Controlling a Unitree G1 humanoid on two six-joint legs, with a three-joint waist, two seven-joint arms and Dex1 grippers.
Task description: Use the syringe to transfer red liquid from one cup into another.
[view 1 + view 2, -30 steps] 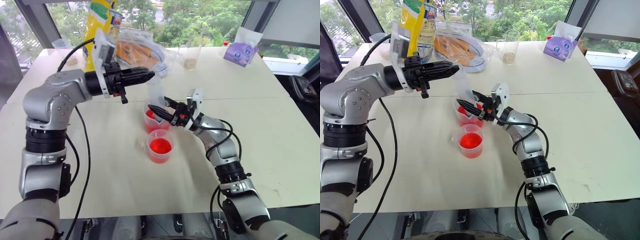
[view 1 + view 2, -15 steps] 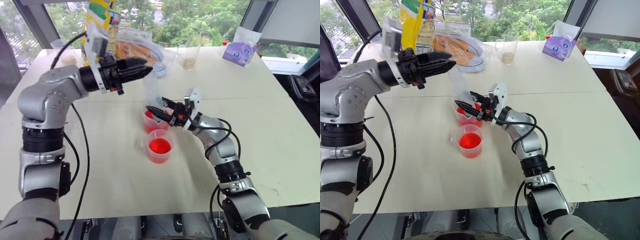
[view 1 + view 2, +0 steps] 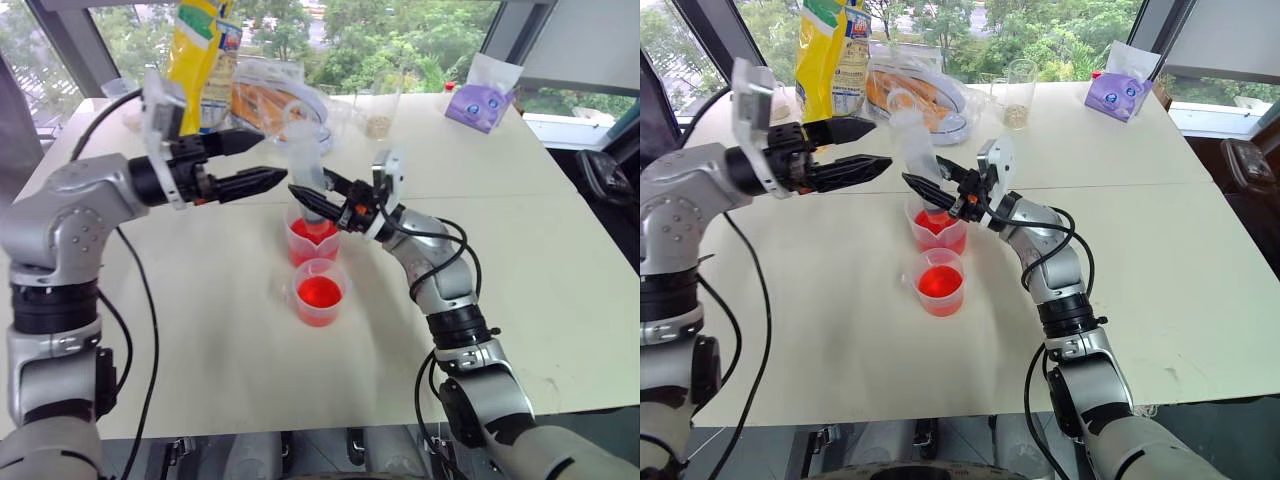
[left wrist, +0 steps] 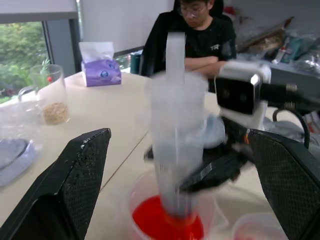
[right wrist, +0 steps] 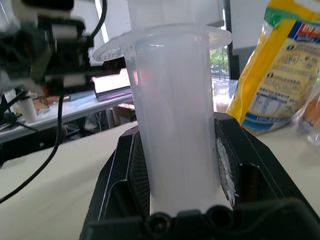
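Over the far clear plastic cup (image 3: 312, 240) of bright red liquid (image 3: 936, 222): large clear plastic syringe (image 3: 305, 165), upright, clamped by right gripper (image 3: 318, 200). At nine o'clock, left gripper (image 3: 252, 162), jaws apart, just beside. Yellow bag (image 5: 277, 70) lettering unreadable.

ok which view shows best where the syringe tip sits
The left wrist view: the syringe stands upright with its tip in the far cup's red liquid. Both eye views show it smaller, held by the right hand. The right wrist view shows its barrel.

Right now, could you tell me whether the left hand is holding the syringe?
No, the left hand stands open beside the syringe without touching it, while the right hand grips its barrel.
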